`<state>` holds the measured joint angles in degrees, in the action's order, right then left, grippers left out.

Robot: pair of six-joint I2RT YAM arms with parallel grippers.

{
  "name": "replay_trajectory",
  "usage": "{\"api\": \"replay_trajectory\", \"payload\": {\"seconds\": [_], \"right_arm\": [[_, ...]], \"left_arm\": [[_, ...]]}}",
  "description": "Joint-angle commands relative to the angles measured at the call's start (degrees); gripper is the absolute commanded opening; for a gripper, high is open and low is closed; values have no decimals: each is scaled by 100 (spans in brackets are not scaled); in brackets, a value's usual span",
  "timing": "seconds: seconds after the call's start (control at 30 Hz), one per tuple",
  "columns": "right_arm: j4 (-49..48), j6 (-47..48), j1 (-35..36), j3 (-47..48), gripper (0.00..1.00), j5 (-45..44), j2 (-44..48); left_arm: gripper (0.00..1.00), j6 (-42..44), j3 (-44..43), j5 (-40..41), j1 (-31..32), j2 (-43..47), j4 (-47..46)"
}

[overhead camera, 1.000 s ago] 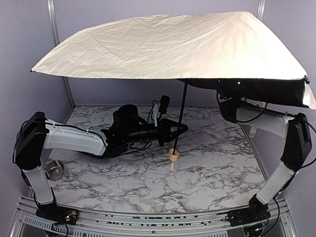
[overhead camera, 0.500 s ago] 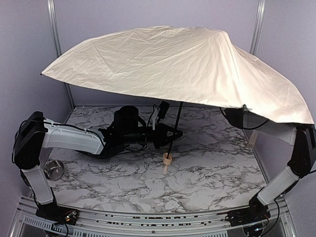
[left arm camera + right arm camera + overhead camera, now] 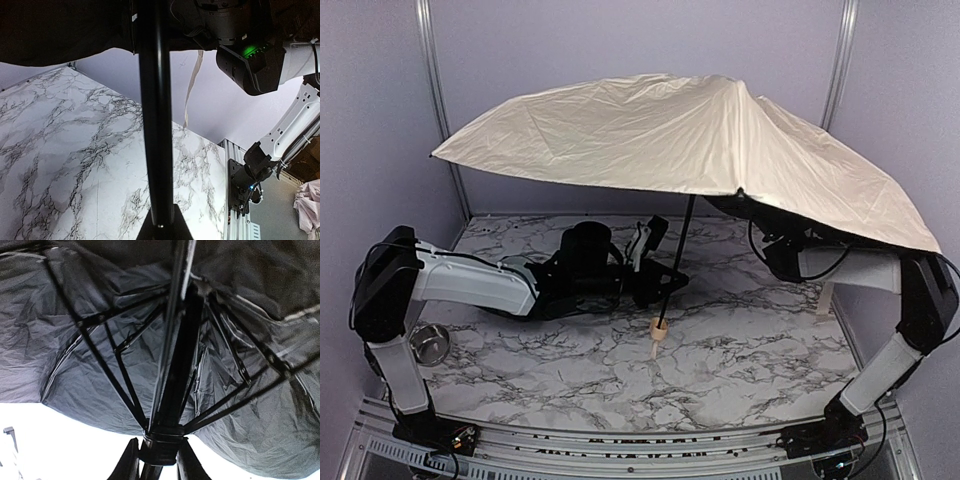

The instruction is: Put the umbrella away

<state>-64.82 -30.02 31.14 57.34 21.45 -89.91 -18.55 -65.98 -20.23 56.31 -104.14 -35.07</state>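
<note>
The umbrella (image 3: 680, 130) stands open above the table, cream outside, its right side sagging low. Its thin black shaft (image 3: 680, 240) slants down to a small tan handle (image 3: 659, 329) just above the marble top. My left gripper (image 3: 665, 283) is shut on the lower shaft (image 3: 155, 125), which fills the left wrist view down to the jaws (image 3: 162, 227). My right gripper (image 3: 159, 460) is under the canopy, shut on the black sliding collar (image 3: 161, 445) where the ribs meet. In the top view the canopy hides its fingers; only its wrist (image 3: 790, 255) shows.
A small metal cup (image 3: 429, 343) sits at the table's left edge beside the left arm. A white strip (image 3: 825, 298) hangs from the canopy in front of the right wall. Purple walls and frame posts (image 3: 432, 90) close in the back and sides. The canopy's rim hangs near the right arm's elbow (image 3: 925, 290).
The canopy has come down and drawn in, its right half folding downward. The shaft and handle have shifted slightly left and toward the near edge. Both grips are unchanged.
</note>
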Motion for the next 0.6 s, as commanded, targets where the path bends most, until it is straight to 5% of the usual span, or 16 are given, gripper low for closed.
{"api": "replay_trajectory", "payload": {"seconds": [0.0,0.57], "right_arm": [[1446,542,414,-629,9,1013,-510],[1725,846,762,-1293,9,514,-493]], "left_arm": [[0,562,-1286,189,26,390,-2902],[0,809,-1578,343,-162,419,-3079]]}}
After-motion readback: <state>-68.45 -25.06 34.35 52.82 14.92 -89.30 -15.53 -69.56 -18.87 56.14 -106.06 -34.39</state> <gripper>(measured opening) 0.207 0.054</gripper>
